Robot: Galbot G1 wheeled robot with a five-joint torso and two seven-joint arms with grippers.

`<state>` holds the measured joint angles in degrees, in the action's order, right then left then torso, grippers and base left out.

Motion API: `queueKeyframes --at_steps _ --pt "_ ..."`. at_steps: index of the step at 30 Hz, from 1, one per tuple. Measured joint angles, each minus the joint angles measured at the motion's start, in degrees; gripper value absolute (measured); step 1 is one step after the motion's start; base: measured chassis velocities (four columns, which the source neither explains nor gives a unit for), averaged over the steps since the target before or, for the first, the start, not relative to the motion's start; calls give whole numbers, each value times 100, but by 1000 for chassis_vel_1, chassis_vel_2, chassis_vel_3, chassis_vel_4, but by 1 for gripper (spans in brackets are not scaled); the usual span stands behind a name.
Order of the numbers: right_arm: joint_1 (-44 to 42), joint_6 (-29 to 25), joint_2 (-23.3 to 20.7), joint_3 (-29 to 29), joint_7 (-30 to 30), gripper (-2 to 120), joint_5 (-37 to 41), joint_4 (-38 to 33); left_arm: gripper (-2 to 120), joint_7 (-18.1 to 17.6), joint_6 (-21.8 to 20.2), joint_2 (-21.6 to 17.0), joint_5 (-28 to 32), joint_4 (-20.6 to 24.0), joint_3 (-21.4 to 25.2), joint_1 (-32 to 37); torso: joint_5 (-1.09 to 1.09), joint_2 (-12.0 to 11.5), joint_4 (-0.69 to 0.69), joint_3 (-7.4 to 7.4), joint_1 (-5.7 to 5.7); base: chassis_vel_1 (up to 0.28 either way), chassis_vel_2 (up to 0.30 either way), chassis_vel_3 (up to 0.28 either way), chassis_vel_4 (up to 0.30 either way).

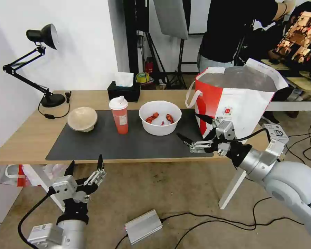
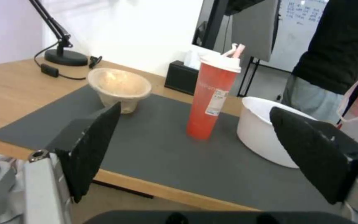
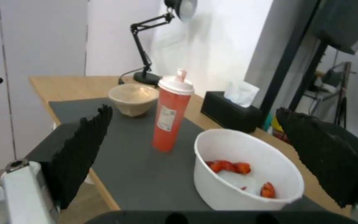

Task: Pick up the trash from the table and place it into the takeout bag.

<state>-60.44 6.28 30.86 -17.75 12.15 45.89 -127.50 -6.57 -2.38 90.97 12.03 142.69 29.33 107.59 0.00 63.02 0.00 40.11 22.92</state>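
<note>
As right gripper [image 1: 194, 131] nears white bowl [image 1: 160, 117], fingers apart: likely light, thin-walled; pinch rim, keep level.

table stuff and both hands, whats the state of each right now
white bowl: upright, red scraps inside
red cup: upright, lid on
pulp bowl: upright, on mat
takeout bag: standing open
left hand: open, just off table edge
right hand: open, beside the white bowl
</note>
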Motion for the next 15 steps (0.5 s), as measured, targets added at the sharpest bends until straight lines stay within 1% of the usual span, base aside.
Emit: queueKeyframes --at_steps 3,4,7,10,15 --pt "371 -1 -83 290 92 100 26 129 97 1 21 19 -11 0 -1 1 -1 0 0 0 0 0 0 0 0" --pt "371 -1 -83 290 92 100 26 129 97 1 21 19 -11 0 -1 1 -1 0 0 0 0 0 0 0 0" --pt "741 -24 -137 581 192 100 30 300 97 5 42 22 -19 0 0 5 -1 0 0 0 0 0 0 0 0" --pt "897 -25 -147 701 243 100 30 367 97 6 46 23 -19 1 10 5 0 0 0 0 0 0 0 0 0" --pt "1395 -26 -193 1093 345 100 68 534 97 6 57 24 -19 8 30 -1 0 0 0 0 0 0 0 0 0"
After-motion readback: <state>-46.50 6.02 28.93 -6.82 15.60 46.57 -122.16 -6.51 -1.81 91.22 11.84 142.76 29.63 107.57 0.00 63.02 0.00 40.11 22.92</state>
